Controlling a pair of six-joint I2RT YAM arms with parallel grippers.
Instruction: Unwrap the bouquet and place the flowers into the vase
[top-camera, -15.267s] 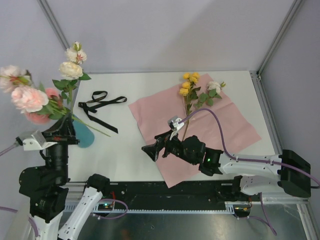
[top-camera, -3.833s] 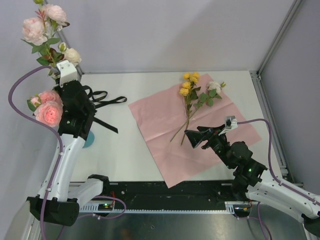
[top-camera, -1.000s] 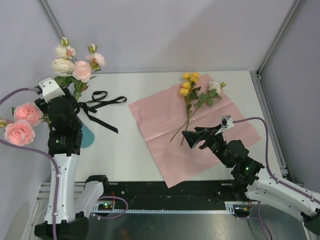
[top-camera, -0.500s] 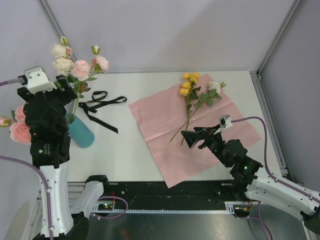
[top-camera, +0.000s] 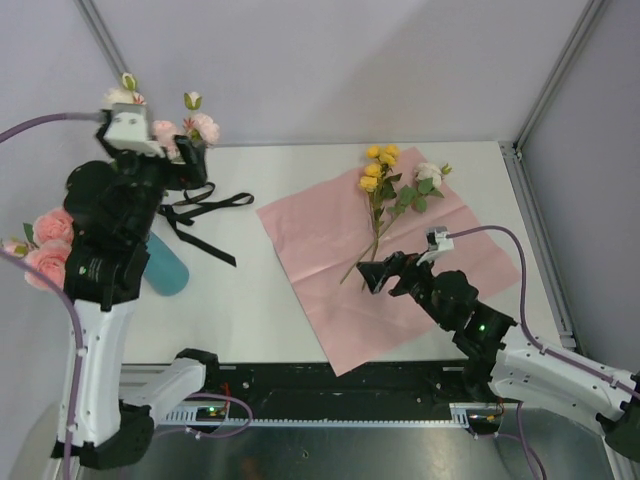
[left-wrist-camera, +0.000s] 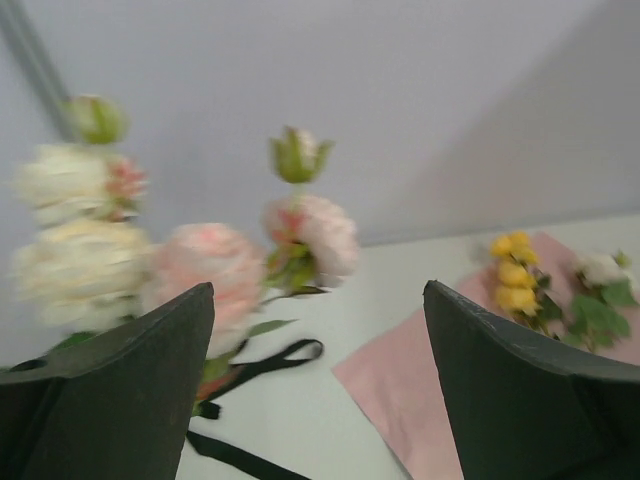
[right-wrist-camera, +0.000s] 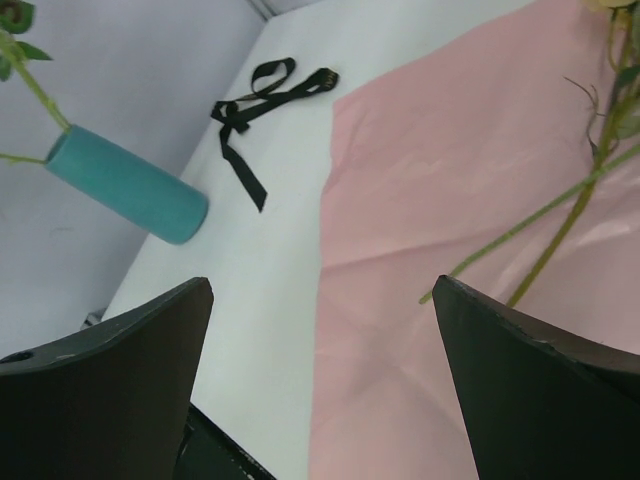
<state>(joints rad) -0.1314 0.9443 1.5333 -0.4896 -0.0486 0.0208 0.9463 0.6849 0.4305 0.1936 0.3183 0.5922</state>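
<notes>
Just ahead of the left gripper (left-wrist-camera: 318, 298), the pink and cream roses (left-wrist-camera: 205, 272) rose on thin green stems, soft and blurred in the wrist view, with two green buds above them. The gripper's jaws stood wide apart with nothing between them, clear of the blooms. Below that gripper and nearer its arm's base, the short teal vase (top-camera: 165, 268) sat on the white table (top-camera: 250, 300) with stems in its mouth. A black ribbon (top-camera: 200, 207) lay loose on the table beneath the gripper's right side.

The right gripper (right-wrist-camera: 322, 285) hung spread open and empty over the creased pink paper (top-camera: 320, 235). Ahead of it and to its right lay the yellow roses (top-camera: 378, 165) and a white rose (top-camera: 428, 172), their long stems running back to just beside its right fingertip, not touching.
</notes>
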